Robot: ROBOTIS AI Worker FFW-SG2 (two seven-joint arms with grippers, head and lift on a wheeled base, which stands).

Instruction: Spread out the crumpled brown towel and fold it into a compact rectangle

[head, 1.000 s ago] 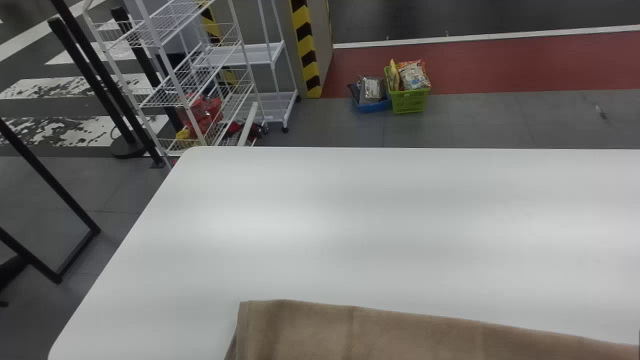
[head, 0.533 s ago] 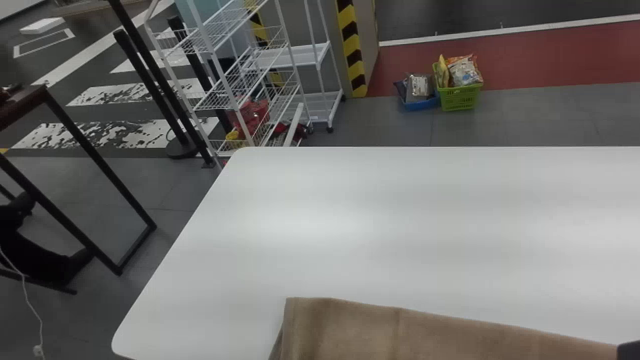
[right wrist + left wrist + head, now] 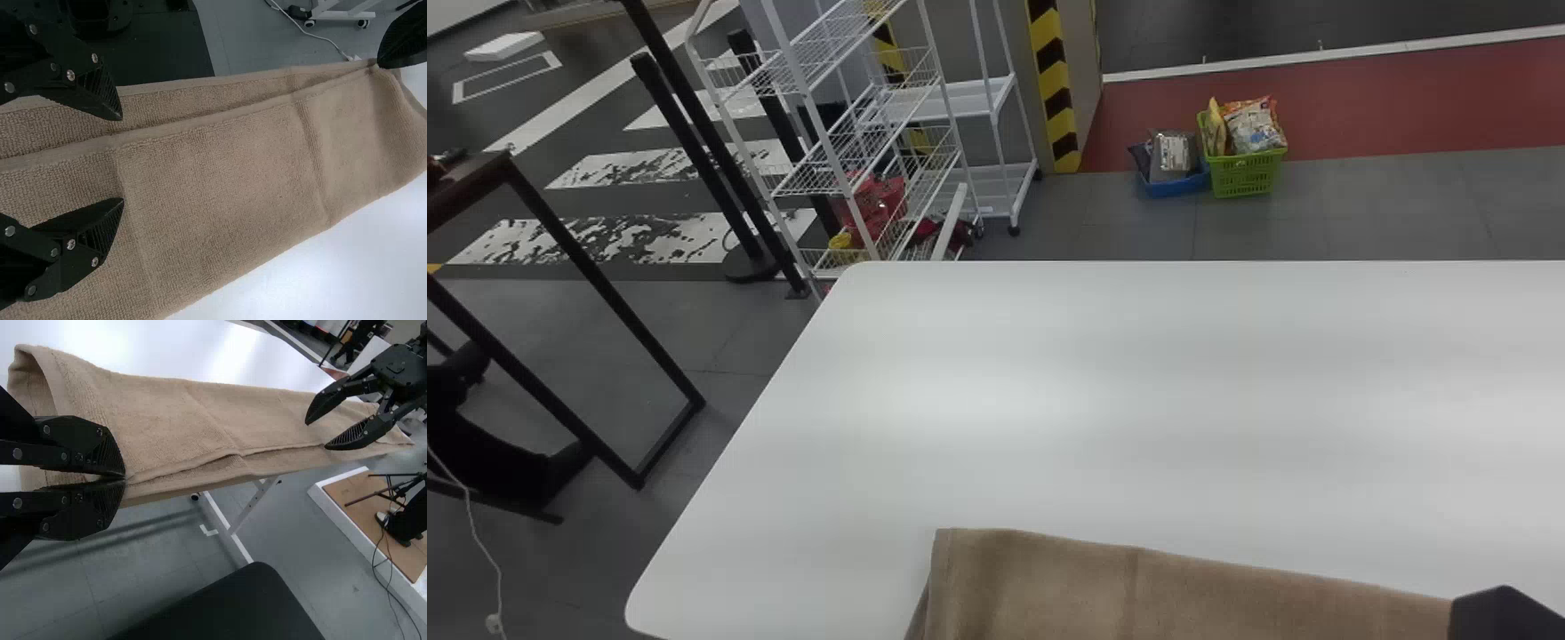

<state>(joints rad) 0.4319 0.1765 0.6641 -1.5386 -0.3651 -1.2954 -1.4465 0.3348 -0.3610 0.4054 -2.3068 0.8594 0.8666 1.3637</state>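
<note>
**Right gripper (image 3: 1498,613) farther in along the brown towel (image 3: 1183,587)**

Since half a second ago, its dark tip has come inward from the right of my head view, toward the towel's left end; the strip itself looks unmoved.

I have the right gripper (image 3: 123,158) spread wide, its two fingers apart above the towel with nothing gripped between them. The upper layer's hem (image 3: 200,122) runs through the space between the fingers as I look down through that wrist. One finger is over the upper layer, on the far side of the hem; the other is over the lower layer (image 3: 200,100), on my side of it. I cannot tell whether either tip touches the cloth.

My left gripper (image 3: 125,482) is closed on the towel's near edge, close to its left end. Just beyond those fingers, the end of the cloth bends up in a rounded curl. From there the towel stretches across to the right gripper and past it, folded into a long strip with a few shallow creases, its open edges toward me.

Under both grippers, the strip lies along the near side of the white table (image 3: 1138,382). Well apart from them, past the table's far side, a green basket (image 3: 1240,176) stands on the floor beside a blue one (image 3: 1178,185).
</note>
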